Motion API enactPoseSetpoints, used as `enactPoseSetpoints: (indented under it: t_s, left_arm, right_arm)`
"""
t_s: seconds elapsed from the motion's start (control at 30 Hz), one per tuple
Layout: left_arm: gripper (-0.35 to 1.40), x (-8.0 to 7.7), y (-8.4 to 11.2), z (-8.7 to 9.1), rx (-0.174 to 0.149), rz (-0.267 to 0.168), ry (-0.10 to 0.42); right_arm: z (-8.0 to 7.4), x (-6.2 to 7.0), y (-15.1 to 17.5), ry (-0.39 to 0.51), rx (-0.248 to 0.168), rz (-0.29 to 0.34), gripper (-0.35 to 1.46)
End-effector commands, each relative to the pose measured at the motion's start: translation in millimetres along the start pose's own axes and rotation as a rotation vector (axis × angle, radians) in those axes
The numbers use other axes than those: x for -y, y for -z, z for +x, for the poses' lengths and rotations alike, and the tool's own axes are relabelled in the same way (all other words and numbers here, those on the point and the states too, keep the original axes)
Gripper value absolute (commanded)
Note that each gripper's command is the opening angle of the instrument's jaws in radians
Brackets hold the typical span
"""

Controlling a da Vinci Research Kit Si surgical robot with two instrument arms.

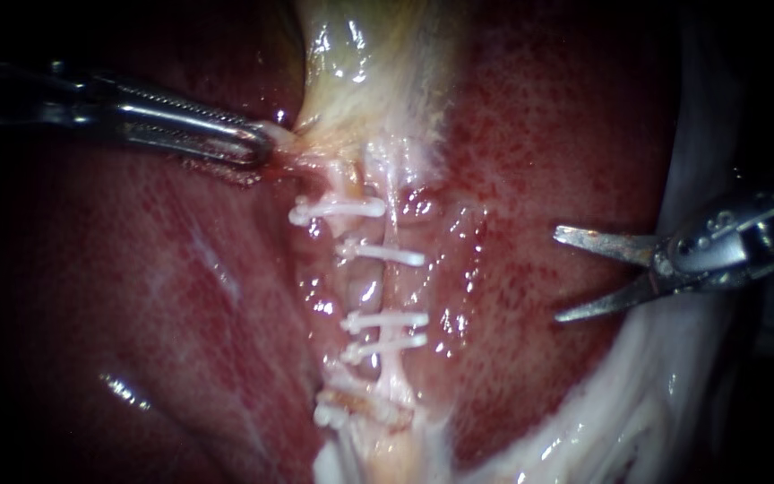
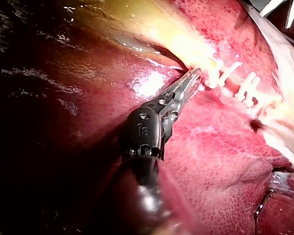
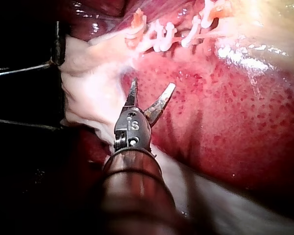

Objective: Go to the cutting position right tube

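The right tube (image 1: 394, 289) is looking soft, wet and thin. It is a pale strand that, I judge, is going to bend at the lightest push and tear if dragged. It needs no gripping. The blades should be straddling it on a bare stretch, and the widest one is showing between the second and third white clips (image 1: 385, 320) counted from 12 o'clock. Metal landing on a clip is likely to skid or loosen it.

In the endoscope view the tube is lying at the centre, running from 12 o'clock to 6 o'clock, with a pinker tube (image 1: 356, 285) just beside it at its 9 o'clock. The clips are crossing the two like ladder rungs, and everything is glistening and slippery.

The right instrument (image 1: 559, 273) is hovering over the liver (image 1: 539, 134) at the tube's 3 o'clock, well apart from it. Its two blades are standing wide open, tips pointing toward 9 o'clock.

The left instrument (image 1: 260, 143) is coming in from 10 o'clock. Its jaws are closed on the gallbladder (image 1: 369, 63) at its pale lower edge and are holding the tubes stretched.
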Motion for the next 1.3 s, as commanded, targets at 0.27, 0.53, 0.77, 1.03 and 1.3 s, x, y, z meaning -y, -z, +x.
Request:
enactPoseSetpoints:
  t_s: [0.27, 0.53, 0.77, 1.03, 1.3]
  left_arm:
    - [-0.35, -1.4, 6.2, 3.4, -0.031, 0.028, 0.015]
    - [-0.35, -1.5, 6.3, 3.1, -0.033, 0.036, 0.009]
    - [-0.35, -1.5, 6.3, 3.2, -0.033, 0.036, 0.009]
    - [-0.35, -1.6, 6.3, 3.2, -0.033, 0.036, 0.009]
    - [-0.35, -1.6, 6.3, 3.2, -0.033, 0.036, 0.009]
  right_arm:
    - [0.2, 0.0, -0.1, -0.002, -0.015, 0.037, 1.44]
    - [1.2, 0.4, -2.3, -0.027, -0.051, 0.125, 1.44]
    - [1.3, 1.4, -6.7, -0.145, -0.079, 0.237, 1.42]
    - [0.1, 0.7, -11.7, -0.248, -0.113, 0.344, 1.42]
    - [-0.2, 0.8, -15.3, -0.288, -0.143, 0.435, 1.42]
